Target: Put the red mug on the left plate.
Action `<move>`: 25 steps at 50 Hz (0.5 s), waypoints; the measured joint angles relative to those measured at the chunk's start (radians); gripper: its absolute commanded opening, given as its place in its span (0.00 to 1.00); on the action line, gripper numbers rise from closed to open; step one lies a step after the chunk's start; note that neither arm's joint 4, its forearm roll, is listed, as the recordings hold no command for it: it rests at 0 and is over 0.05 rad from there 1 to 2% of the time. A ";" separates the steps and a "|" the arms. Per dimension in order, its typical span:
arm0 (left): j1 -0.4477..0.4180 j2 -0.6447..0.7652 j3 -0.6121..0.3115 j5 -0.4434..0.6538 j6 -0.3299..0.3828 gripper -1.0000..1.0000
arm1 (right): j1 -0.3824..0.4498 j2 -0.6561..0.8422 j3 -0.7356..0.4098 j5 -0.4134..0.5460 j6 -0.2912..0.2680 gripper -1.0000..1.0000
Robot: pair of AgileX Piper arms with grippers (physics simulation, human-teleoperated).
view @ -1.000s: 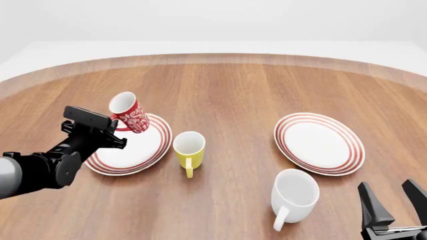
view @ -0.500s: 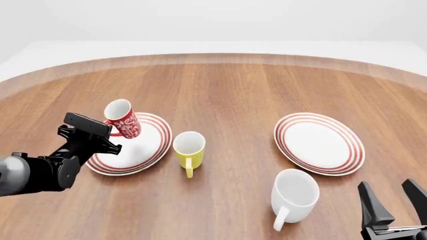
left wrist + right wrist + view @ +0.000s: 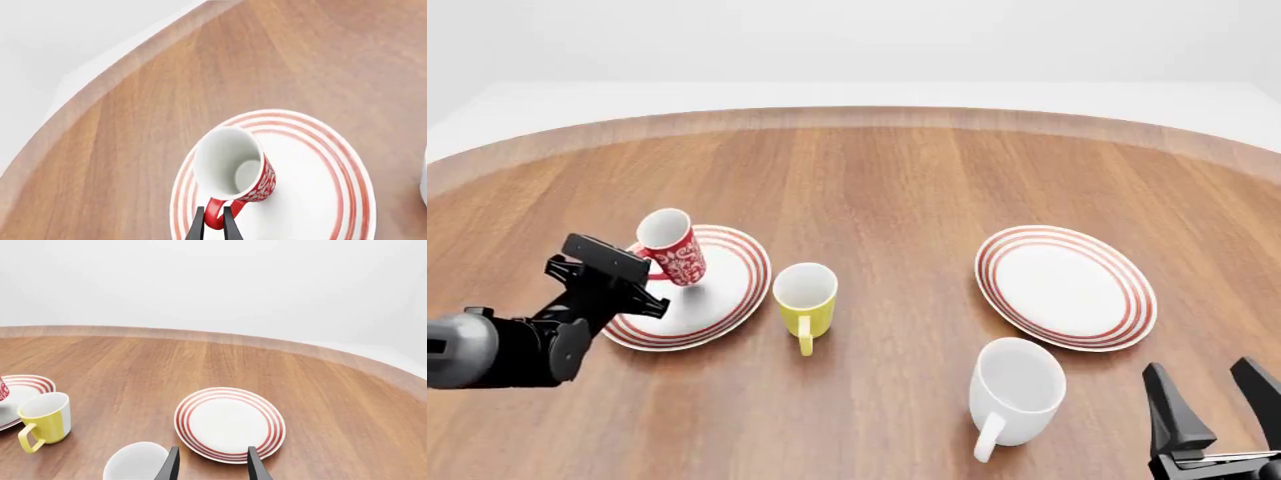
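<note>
The red mug (image 3: 670,247) with its white floral pattern is tilted over the left plate (image 3: 714,290), its base at or just above the plate's left part. My left gripper (image 3: 645,268) is shut on the mug's red handle. In the left wrist view the mug (image 3: 235,166) shows its white inside above the ringed plate (image 3: 320,200), with the gripper (image 3: 215,222) pinching the handle. My right gripper (image 3: 1214,405) is open and empty at the front right; its fingers (image 3: 170,465) frame the right plate.
A yellow mug (image 3: 805,300) stands just right of the left plate. A large white mug (image 3: 1014,392) lies at the front right. The second ringed plate (image 3: 1068,286) lies on the right, also in the right wrist view (image 3: 230,424).
My left gripper has lowered the red mug and moved it slightly left, from well above the left plate down to its surface. The right arm has not moved.
</note>
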 measured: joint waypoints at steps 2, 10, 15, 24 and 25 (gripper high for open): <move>0.001 0.002 0.000 -0.002 0.002 0.00 | 0.000 0.000 0.000 0.000 0.000 1.00; 0.003 0.010 0.000 -0.010 0.010 0.00 | 0.000 0.000 0.000 0.000 0.000 1.00; 0.004 0.016 0.002 -0.016 0.013 0.00 | 0.000 0.000 0.000 0.000 0.000 1.00; 0.007 0.031 0.004 -0.028 0.018 0.00 | 0.000 0.000 0.000 0.000 0.000 1.00; 0.007 0.033 0.004 -0.029 0.019 0.00 | 0.000 0.000 0.000 0.000 0.000 1.00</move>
